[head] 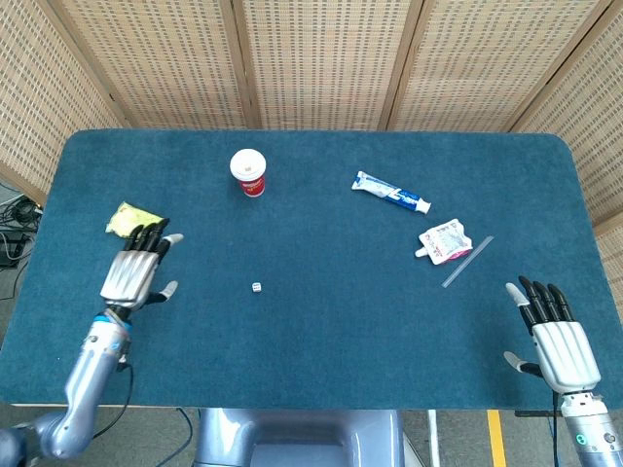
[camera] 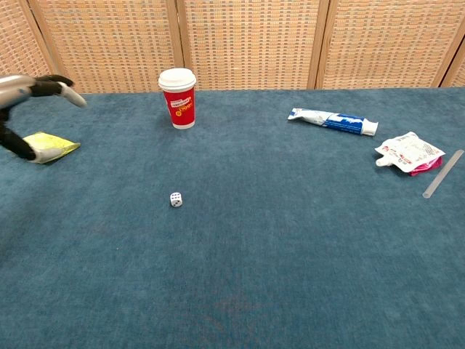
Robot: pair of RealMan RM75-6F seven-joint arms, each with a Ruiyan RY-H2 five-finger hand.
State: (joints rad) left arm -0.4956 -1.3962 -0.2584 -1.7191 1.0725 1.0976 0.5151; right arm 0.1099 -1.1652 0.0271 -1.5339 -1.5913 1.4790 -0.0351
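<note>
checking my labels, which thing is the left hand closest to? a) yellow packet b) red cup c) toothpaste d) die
a: the left hand hovers with its fingers over the edge of the yellow packet, far from the other items.

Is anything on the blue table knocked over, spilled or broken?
Nothing looks spilled or broken. The red cup stands upright with its lid on. The toothpaste tube, the pouch and the clear stick simply lie flat. The yellow packet looks crumpled, and the left hand hovers over it.
</note>
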